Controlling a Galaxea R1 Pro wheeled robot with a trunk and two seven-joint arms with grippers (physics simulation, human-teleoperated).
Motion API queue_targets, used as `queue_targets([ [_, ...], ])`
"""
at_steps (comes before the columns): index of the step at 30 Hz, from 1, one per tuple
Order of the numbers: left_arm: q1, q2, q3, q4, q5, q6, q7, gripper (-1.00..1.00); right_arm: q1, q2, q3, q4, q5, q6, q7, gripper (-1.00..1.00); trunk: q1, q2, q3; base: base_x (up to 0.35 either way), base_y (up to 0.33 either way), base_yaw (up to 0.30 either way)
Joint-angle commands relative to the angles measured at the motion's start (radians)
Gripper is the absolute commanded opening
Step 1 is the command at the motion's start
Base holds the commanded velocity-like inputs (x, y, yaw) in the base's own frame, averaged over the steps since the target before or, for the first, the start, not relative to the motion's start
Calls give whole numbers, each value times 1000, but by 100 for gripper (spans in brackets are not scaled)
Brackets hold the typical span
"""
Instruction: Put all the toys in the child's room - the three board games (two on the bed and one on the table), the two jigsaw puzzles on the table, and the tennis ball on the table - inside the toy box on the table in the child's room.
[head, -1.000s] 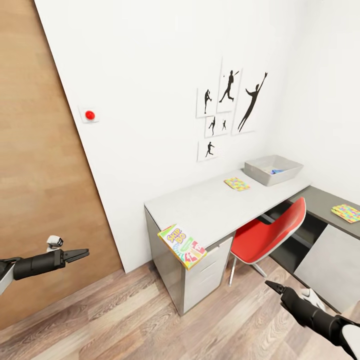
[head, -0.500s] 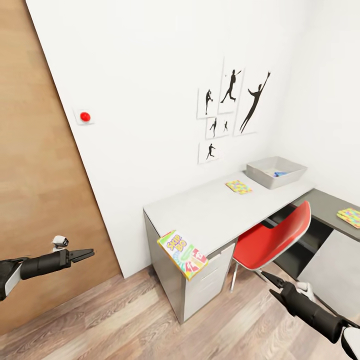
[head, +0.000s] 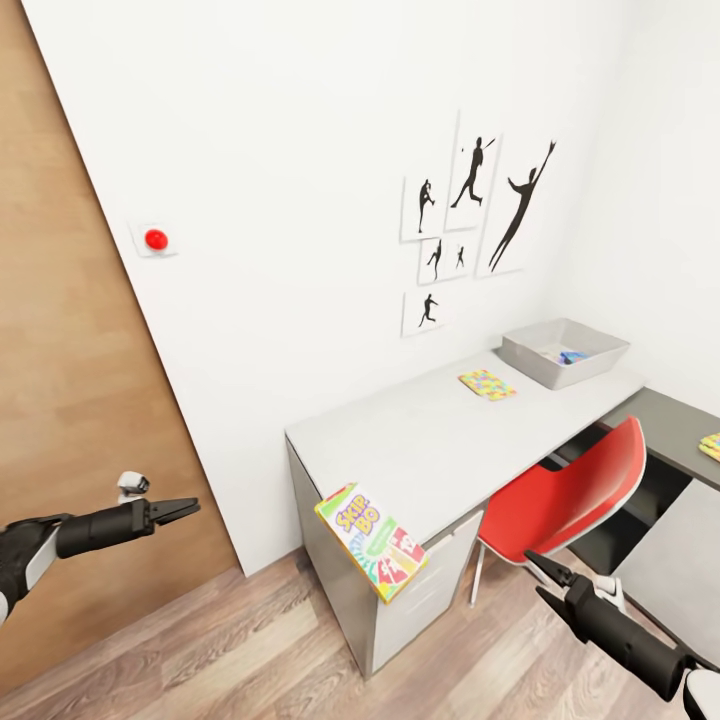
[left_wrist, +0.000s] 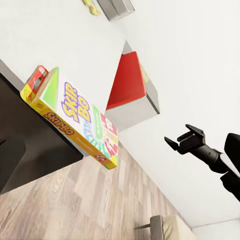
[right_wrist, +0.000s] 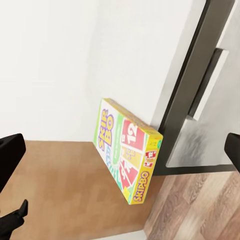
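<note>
Sitting at the table's far end, the toy box holds something blue; both grippers, left and right, spread empty.

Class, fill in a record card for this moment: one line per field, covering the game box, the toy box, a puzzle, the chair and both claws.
SKIP-BO box: on the near corner of the table, overhanging the edge
toy box: far end of the table, something blue inside
jigsaw puzzle: flat on the table, near the toy box
red chair: tucked at the table
left claw: empty, over the floor, open or shut unclear
right claw: open, empty, low by the chair
</note>
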Motion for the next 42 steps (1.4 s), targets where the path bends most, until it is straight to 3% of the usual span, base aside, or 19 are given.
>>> queue_targets([
  [1,-1,-1,1,0,-1,11,-4,100,-1,1,-2,1,-1,6,1,100,1,-2,-2,38,6,0],
  [17,-1,-11,-1,1,1,12,-6,100,-1,1,-2,3,-2,6,6,100,1,-2,-2,8,1,0],
  [33,-1,-25,-1,16,2,11,6,100,-1,-3,-2,3,-2,9,10,100,62,-114,-52,0,0,0],
  [42,-1,-44,0,28,1,8,33,100,-1,-2,-23,2,-3,9,11,100,97,-177,-80,0,0,0],
])
